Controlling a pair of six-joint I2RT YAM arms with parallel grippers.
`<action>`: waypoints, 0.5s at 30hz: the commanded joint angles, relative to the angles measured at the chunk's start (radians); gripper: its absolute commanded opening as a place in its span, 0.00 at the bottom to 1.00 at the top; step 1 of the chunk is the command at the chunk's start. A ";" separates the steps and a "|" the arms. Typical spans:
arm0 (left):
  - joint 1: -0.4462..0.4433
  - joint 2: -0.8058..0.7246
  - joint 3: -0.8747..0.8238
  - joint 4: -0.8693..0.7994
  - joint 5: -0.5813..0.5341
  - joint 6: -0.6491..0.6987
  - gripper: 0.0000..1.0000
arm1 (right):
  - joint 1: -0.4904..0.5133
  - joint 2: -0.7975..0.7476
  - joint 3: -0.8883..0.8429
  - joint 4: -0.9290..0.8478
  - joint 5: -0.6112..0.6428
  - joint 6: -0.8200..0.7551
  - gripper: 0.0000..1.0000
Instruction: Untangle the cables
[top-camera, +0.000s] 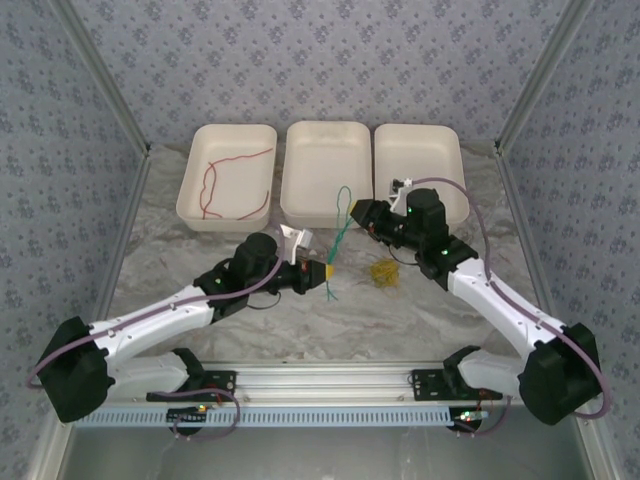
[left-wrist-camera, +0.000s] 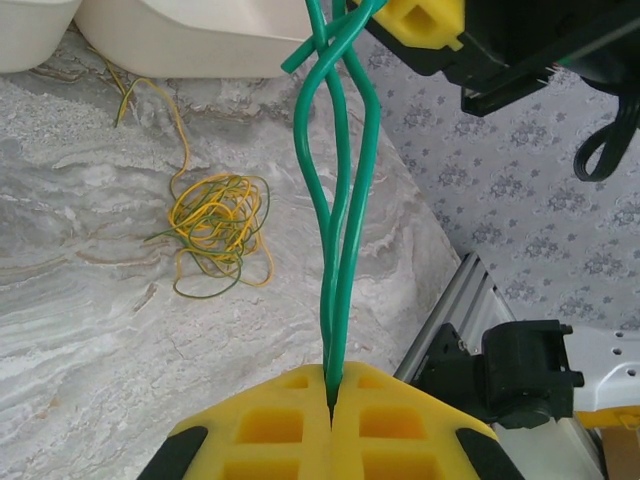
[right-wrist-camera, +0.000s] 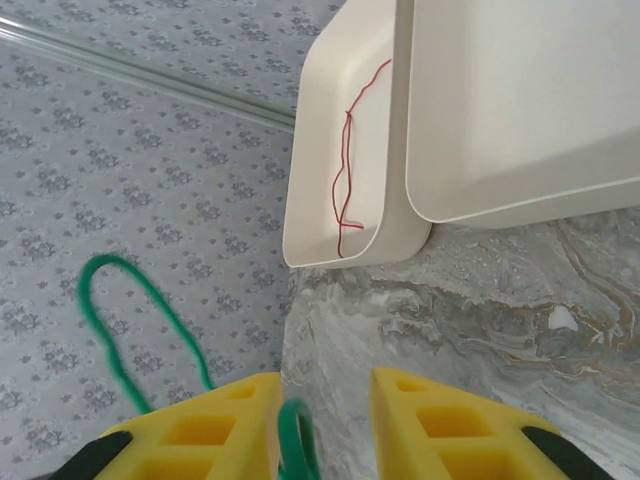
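A green cable (top-camera: 338, 240) hangs stretched between my two grippers over the table's middle. My left gripper (top-camera: 325, 268) is shut on its lower part; in the left wrist view the doubled green cable (left-wrist-camera: 345, 200) runs straight up out of the closed yellow jaws of the left gripper (left-wrist-camera: 330, 385). My right gripper (top-camera: 360, 211) is at the cable's top, jaws apart. In the right wrist view the green cable (right-wrist-camera: 295, 440) lies in the gap of the right gripper (right-wrist-camera: 325, 420), against the left finger. A yellow cable tangle (top-camera: 384, 272) lies on the table. A red cable (top-camera: 235, 185) rests in the left tray.
Three white trays stand in a row at the back: left tray (top-camera: 195, 205), middle tray (top-camera: 327, 135), right tray (top-camera: 420, 135). The yellow tangle (left-wrist-camera: 215, 230) lies on the marble to the right of the taut green cable. The metal rail (top-camera: 320, 378) runs along the near edge.
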 joint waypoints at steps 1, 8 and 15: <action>-0.011 0.002 0.015 0.035 -0.016 0.031 0.00 | -0.005 0.014 0.046 0.039 -0.029 0.028 0.24; -0.013 -0.006 0.065 -0.049 -0.074 0.012 0.58 | -0.014 0.010 0.093 -0.028 -0.021 -0.040 0.00; 0.018 -0.142 0.162 -0.246 -0.170 0.062 0.72 | -0.067 0.000 0.156 -0.091 -0.108 -0.146 0.00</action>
